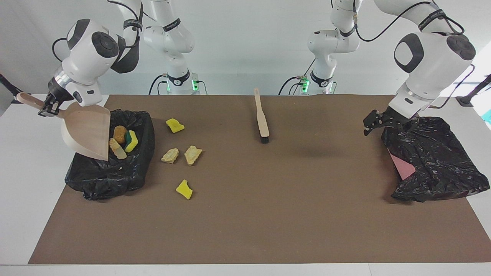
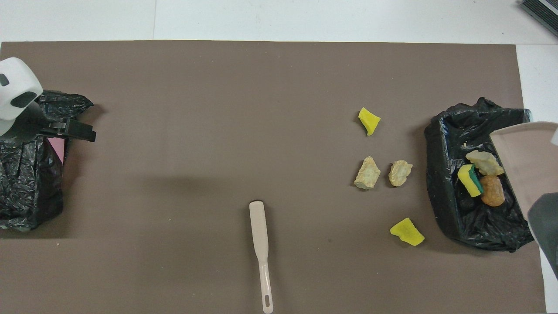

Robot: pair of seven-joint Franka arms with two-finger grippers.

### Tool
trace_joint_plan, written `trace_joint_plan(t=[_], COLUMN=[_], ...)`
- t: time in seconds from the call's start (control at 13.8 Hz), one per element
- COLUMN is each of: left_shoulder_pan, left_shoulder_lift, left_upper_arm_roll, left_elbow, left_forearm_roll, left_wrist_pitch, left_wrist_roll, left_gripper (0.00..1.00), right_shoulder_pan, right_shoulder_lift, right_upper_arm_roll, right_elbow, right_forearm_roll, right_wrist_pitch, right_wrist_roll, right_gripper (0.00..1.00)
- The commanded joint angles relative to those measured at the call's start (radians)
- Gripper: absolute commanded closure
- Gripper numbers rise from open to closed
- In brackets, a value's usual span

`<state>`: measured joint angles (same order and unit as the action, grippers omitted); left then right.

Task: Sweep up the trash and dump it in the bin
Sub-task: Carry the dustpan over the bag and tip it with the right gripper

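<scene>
My right gripper is shut on the handle of the beige dustpan, which tilts steeply over the black-lined bin at the right arm's end. Three pieces of trash lie at its lower lip inside the bin's opening: an orange-brown lump, a yellow-green sponge and a beige chunk. Beside the bin, two yellow bits and two beige chunks rest on the mat. My left gripper hangs open and empty by the other black bag.
A beige brush with black bristles lies mid-table, close to the robots' edge of the brown mat. The crumpled black bag at the left arm's end shows a pink patch under it.
</scene>
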<state>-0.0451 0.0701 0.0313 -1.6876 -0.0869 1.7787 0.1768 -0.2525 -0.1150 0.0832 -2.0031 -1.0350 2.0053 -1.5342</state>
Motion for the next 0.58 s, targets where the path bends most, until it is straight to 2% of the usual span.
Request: trace_joint_plan(t=[0.0, 0.29, 0.51], left_shoulder_pan=[0.008, 0.008, 0.007], left_shoulder_lift=[0.01, 0.008, 0.008], left_upper_arm_roll=[-0.004, -0.001, -0.004], left_elbow=[0.089, 0.146, 0.204], left_forearm_roll=[0.047, 0.072, 0.069], left_wrist_pitch=[-0.091, -0.182, -0.263], left_wrist_roll=[-0.002, -0.072, -0.129], left_gripper=[0.0, 0.0, 0.0], right_shoulder_pan=[0.006, 0.012, 0.071], right_shoulder_lift=[-0.04, -0.043, -0.029], right_upper_arm_roll=[0.003, 0.012, 0.013], right_elbow=[-0.022, -0.002, 0.024], right_forearm_roll=[-0.074, -0.112, -0.103], right_wrist_pitch=[-0.011, -0.011, -0.043], right_wrist_roll=[0.008, -0.014, -0.018], right_gripper=[1.0, 1.0, 1.0])
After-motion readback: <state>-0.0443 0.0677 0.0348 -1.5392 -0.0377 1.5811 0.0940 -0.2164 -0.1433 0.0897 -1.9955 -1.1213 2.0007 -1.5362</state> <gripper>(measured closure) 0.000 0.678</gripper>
